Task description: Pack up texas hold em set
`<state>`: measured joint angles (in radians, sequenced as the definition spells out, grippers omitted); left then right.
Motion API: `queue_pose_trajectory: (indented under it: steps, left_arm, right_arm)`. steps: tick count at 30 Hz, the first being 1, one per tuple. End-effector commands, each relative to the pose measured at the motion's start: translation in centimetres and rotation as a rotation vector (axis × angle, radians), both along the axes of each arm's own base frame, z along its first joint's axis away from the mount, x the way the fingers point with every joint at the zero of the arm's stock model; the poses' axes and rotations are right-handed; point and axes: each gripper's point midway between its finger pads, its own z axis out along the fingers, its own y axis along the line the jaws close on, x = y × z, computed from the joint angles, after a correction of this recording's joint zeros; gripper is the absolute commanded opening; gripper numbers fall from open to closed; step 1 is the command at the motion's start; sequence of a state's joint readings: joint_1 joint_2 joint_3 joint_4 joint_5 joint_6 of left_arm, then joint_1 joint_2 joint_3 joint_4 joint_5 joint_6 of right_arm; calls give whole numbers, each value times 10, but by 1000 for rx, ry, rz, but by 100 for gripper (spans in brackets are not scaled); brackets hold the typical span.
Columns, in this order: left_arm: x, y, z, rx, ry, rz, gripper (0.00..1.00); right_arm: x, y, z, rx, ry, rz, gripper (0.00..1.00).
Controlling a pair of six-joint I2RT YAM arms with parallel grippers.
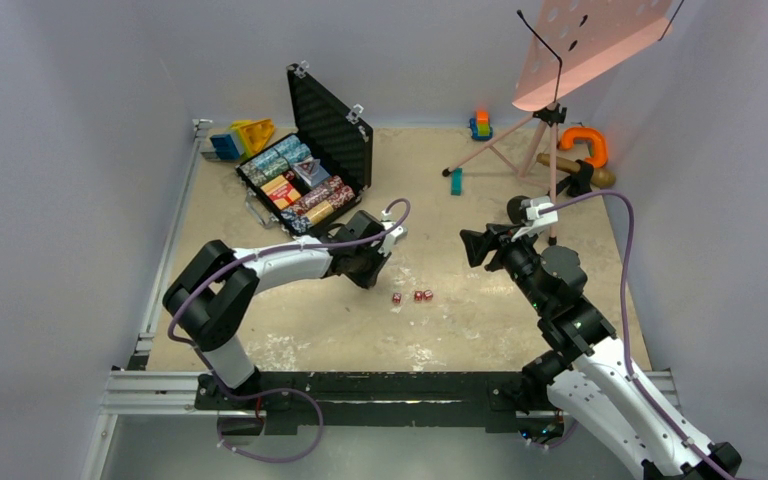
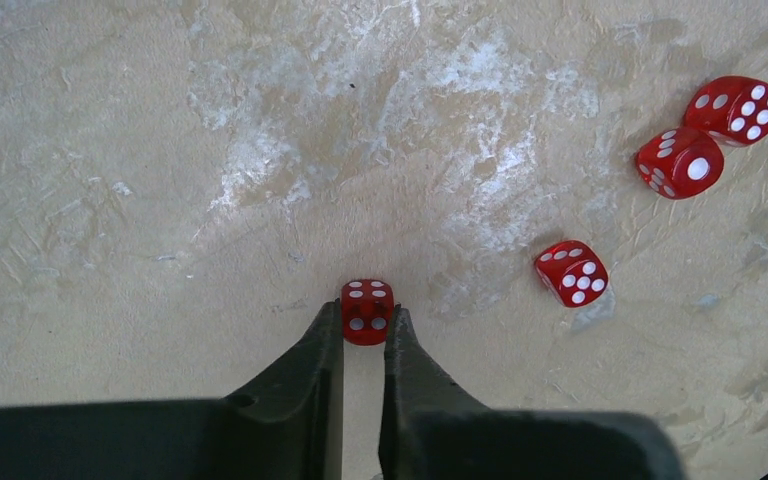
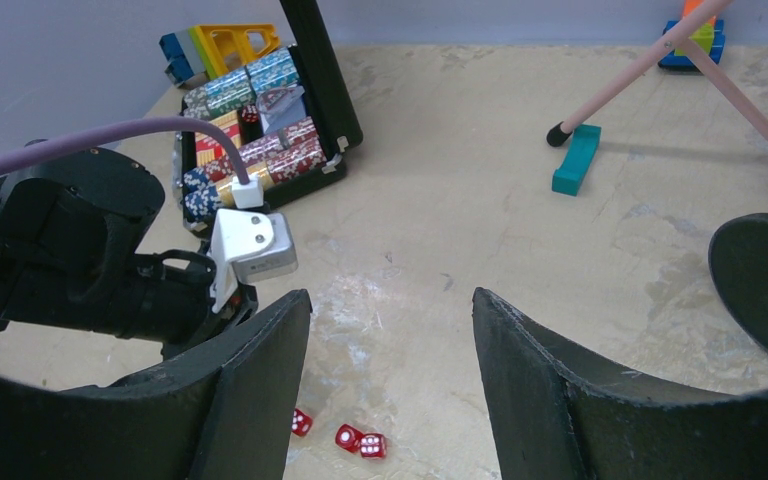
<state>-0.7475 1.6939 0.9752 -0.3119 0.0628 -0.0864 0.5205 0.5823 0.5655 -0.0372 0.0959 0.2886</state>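
The black briefcase [image 1: 332,130] stands open at the back left, lid upright, its tray filled with chip stacks [image 1: 278,160] and an orange-red card box [image 1: 282,190]. It also shows in the right wrist view [image 3: 320,70]. My left gripper [image 1: 365,270] is low over the table, shut on a small red die [image 2: 367,312] held between its fingertips. Three more red dice lie on the table just to its right: one alone [image 2: 571,272] and two touching [image 2: 679,162] [image 2: 733,108]. They also show in the top view [image 1: 418,296]. My right gripper [image 3: 392,300] is open and empty, above the table to the right of the dice.
A pink music stand [image 1: 560,60] on a tripod stands at the back right. A teal block [image 1: 456,181] lies by its foot. Blue and yellow toy blocks [image 1: 242,138] sit behind the briefcase. An orange piece [image 1: 587,143] and a small stacked toy [image 1: 480,124] are at the back.
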Motion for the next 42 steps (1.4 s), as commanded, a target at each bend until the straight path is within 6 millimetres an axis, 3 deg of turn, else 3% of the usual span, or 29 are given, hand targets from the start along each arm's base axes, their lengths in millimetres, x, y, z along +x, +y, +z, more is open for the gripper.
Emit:
queue_pose_trajectory:
  steps: [1, 7, 11, 19, 23, 31, 37, 42]
  left_arm:
    - [14, -10, 19, -33, -56, 29, 0]
    - [49, 1, 79, -114, -185, 279, 0]
    - [77, 33, 109, -130, -184, 542, 0]
    - [139, 115, 134, -194, -172, 970, 0]
    - [176, 146, 135, -201, -136, 1107, 0]
    - [238, 179, 123, -242, -102, 1276, 0]
    - [266, 194, 110, -210, -128, 1334, 0]
    - [277, 205, 96, -172, -123, 1373, 0]
  right_arm:
    - [3, -5, 7, 1, -30, -27, 64]
    - [4, -6, 8, 1, -31, -34, 64]
    - [3, -6, 9, 2, -33, -35, 64]
    - [1, -8, 10, 6, -38, -40, 64]
    - [1, -9, 10, 6, -40, -42, 64]
    - [1, -10, 10, 5, -41, -46, 64]
    - [1, -9, 10, 6, -41, -43, 64]
    - [1, -9, 10, 6, -40, -43, 64]
